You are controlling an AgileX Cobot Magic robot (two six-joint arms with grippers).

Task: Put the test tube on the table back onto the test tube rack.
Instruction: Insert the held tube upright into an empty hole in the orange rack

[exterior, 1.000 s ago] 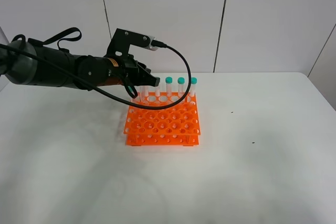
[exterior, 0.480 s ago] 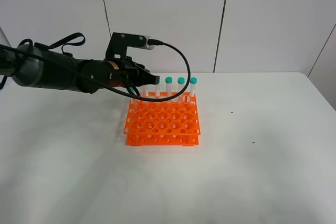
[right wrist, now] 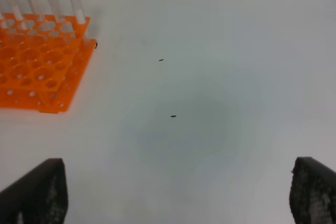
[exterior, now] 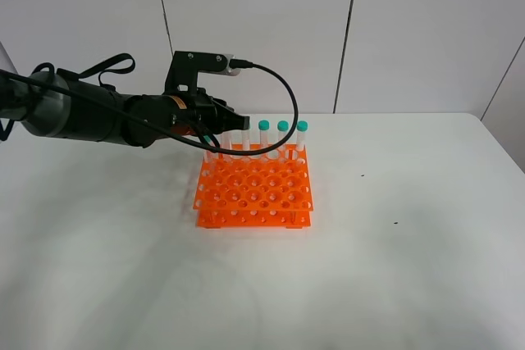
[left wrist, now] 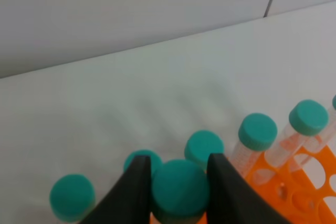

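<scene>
1. The pick-up looks done. No tube lies loose on the bench [exterior: 410, 276]. The test tube [left wrist: 180, 195] is up in the left gripper [exterior: 236, 125], whose jaws are closed narrowly on either side of its teal cap.

2. The held tube hangs upright at the back row of the orange test tube rack [exterior: 254, 194], the row nearest the far edge of the bench, towards that row's left end. The rack stands mid-bench, a little towards the far edge. The other capped tubes [exterior: 282, 126] stand close around it in the same rows.

3. I cannot tell whether its tip has entered a hole, because the jaws and cap hide the lower part. My guess is that it is going in or is nearly seated.

4. Still to do, by my reckoning: sink it fully, let go, and lift the arm clear without knocking the neighbouring caps.

5. The right gripper [right wrist: 176, 195] is idle over the right part of the bench, its jaws spread wide and holding nothing.

6. Against a second ago, the left arm has dropped slightly, levelled out and pushed a touch further along the back row. Over the last half second it has barely shifted. The rack and the three caps to its right stand as they did.
</scene>
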